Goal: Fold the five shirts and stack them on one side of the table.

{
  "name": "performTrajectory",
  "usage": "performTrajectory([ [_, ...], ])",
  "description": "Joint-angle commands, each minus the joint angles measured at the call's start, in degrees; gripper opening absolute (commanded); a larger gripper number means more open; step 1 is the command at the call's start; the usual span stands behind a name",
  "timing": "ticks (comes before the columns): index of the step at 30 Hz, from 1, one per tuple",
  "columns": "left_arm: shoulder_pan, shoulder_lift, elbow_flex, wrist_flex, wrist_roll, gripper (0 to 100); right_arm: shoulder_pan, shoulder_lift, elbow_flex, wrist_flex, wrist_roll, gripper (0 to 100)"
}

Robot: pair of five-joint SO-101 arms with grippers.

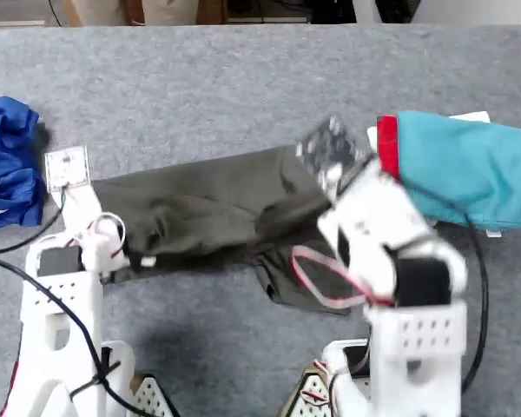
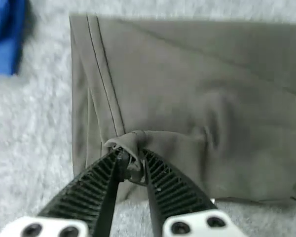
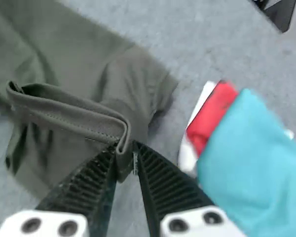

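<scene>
An olive-green shirt [image 1: 208, 213] lies stretched across the middle of the grey table. My left gripper [image 2: 131, 165] is shut on a pinched fold of this olive shirt [image 2: 187, 98] near its hemmed edge; in the high view that arm [image 1: 87, 234] stands at the shirt's left end. My right gripper [image 3: 126, 160] is shut on the olive shirt's [image 3: 79, 98] folded hem, lifted a little off the table, at the shirt's right end [image 1: 330, 161]. A folded stack with a teal shirt [image 1: 469, 165] on top of a red one [image 1: 386, 143] sits at the right. A crumpled blue shirt [image 1: 9, 161] lies at the far left.
The grey table [image 1: 243, 78] stretches bare behind the shirts. Both arm bases [image 1: 61, 347] stand at the front edge, with cables [image 1: 482, 295] trailing beside them. The teal and red stack [image 3: 237, 148] lies close beside my right gripper. The blue shirt [image 2: 5, 39] lies just beyond the olive shirt's corner.
</scene>
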Motion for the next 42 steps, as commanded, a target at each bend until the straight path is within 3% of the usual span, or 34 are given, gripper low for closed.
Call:
performTrajectory([
  [1,-1.0,-1.5,0.6,0.2,-0.4,2,0.8,-11.9,9.6,1.6,2.5,0.3],
  [9,-3.8,-1.5,1.0,0.1,-0.6,2,2.6,-29.5,24.3,3.4,7.6,0.3],
  [17,-3.9,-1.4,1.8,0.2,-1.1,3,7.1,-37.1,34.0,1.5,16.1,0.9],
  [21,-5.2,-1.4,3.7,0.6,-3.5,16,7.3,-40.4,34.4,3.7,17.4,16.9],
  [24,-8.5,-2.0,3.2,1.3,-4.0,17,7.1,-44.3,33.3,4.7,17.8,30.0],
  [27,-12.7,-2.0,-3.0,7.7,-6.3,17,7.2,-47.4,30.9,4.5,17.8,33.9],
  [30,-15.4,-2.0,-13.5,17.8,-8.9,15,7.3,-48.0,26.6,4.7,17.3,33.8],
  [32,-15.6,-1.9,-21.7,24.5,-9.8,7,7.1,-46.7,23.8,4.1,17.3,30.3],
  [34,-14.0,-1.8,-29.2,29.5,-11.8,1,7.0,-44.2,22.2,1.8,17.2,20.3],
  [36,-11.3,-1.4,-34.7,31.7,-9.8,2,7.0,-39.8,22.8,-5.5,15.9,5.8],
  [38,-8.4,-1.2,-36.0,28.8,-4.4,2,5.6,-32.9,24.4,-14.5,16.5,0.6],
  [42,-3.8,3.8,-29.1,12.7,6.1,2,1.6,-14.8,21.3,-23.9,11.0,1.6],
])
